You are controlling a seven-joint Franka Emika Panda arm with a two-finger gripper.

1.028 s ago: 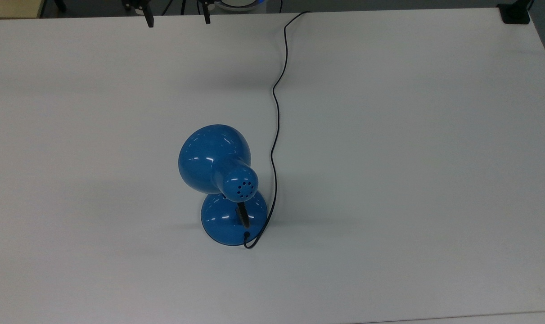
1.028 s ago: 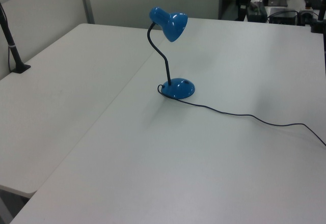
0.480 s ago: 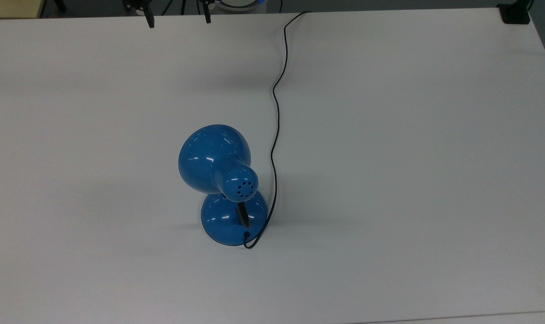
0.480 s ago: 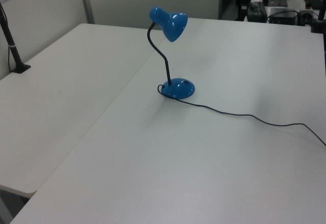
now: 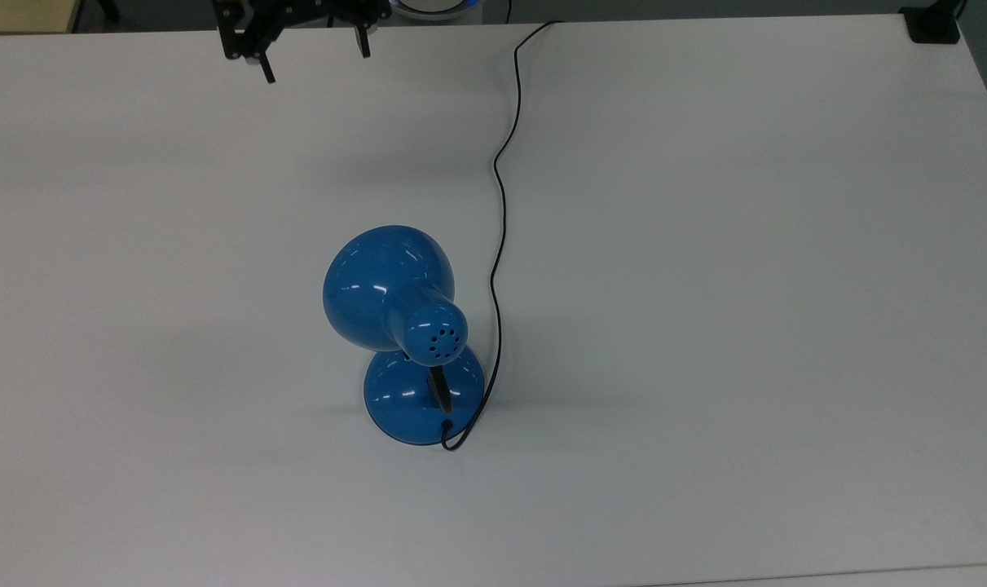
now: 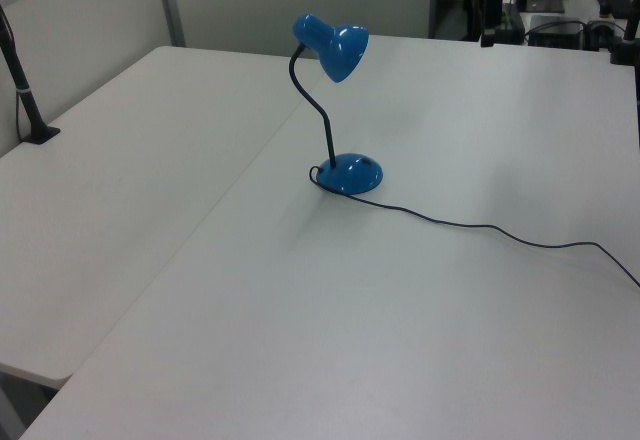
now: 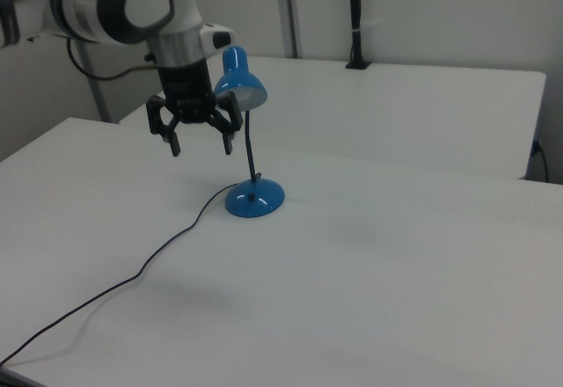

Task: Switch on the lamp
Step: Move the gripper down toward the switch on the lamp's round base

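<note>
Top view straight down, left and right views oblique, opposite sides; all share lamp (image 5: 403,326)

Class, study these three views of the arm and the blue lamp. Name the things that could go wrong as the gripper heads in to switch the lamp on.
1. The lamp is top-heavy on a thin neck; a sideways push on the shade could tip it.
2. The cord trails loosely across the table; the open gripper could snag it and drag the lamp.
3. The switch on the base is small, so the gripper may press the wrong spot.
</note>
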